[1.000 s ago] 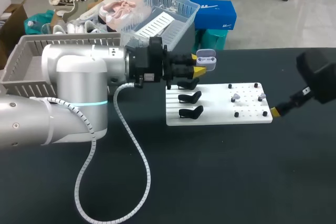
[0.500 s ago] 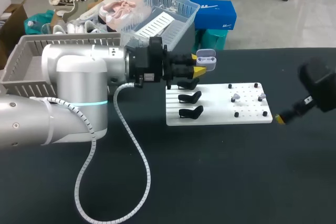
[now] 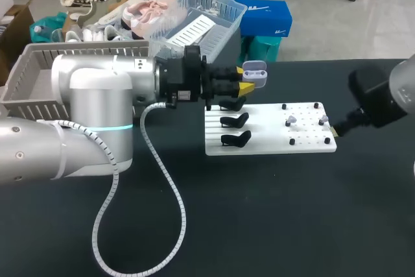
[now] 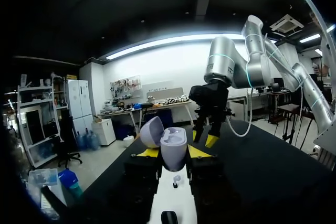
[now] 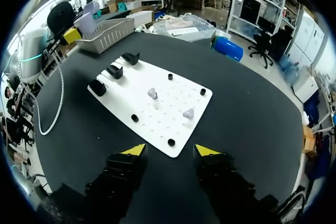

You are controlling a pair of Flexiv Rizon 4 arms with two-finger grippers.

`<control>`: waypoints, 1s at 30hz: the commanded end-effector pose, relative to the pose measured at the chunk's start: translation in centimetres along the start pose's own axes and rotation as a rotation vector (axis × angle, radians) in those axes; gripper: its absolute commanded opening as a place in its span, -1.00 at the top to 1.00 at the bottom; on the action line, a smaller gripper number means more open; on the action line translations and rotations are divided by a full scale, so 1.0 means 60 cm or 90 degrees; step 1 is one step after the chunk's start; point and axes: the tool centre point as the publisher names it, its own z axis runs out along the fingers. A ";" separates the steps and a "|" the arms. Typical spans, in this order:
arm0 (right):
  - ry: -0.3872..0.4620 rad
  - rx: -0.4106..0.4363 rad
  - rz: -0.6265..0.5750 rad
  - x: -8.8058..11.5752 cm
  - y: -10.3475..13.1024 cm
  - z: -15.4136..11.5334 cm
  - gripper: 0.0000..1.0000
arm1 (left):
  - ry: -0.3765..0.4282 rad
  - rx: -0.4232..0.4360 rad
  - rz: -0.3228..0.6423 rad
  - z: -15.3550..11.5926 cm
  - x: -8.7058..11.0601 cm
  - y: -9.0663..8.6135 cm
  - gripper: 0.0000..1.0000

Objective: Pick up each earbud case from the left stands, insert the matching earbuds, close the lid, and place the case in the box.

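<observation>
Right pincer (image 5: 171,150) pulls up & in over the board (image 5: 157,124) edge, wide apart, empty, earbuds (image 5: 153,93) just ahead. Left pincer (image 4: 173,152) unmoved, clamped on open case (image 4: 173,141). Prob. earbud pick next.

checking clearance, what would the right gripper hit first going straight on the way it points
Likely the near corner of the white board, at its black corner peg, straight ahead of the right gripper; depth is unclear.

You have a black desk (image 3: 259,212) carrying a white pegboard (image 3: 266,135) near its middle and a grey slatted basket (image 3: 29,72) far left.
</observation>
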 end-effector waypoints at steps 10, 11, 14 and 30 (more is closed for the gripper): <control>0.043 0.061 -0.020 -0.038 -0.003 0.040 0.01 | -0.002 0.000 0.000 0.001 0.001 0.001 1.00; 0.049 0.064 -0.021 -0.039 -0.004 0.043 0.00 | -0.002 0.000 0.000 0.001 0.001 0.001 1.00; 0.057 0.067 -0.023 -0.041 -0.008 0.051 -0.04 | -0.002 0.000 0.000 0.001 0.001 0.001 1.00; 0.085 0.081 -0.023 -0.047 -0.031 0.078 -0.27 | -0.002 0.000 0.000 0.001 0.001 0.001 1.00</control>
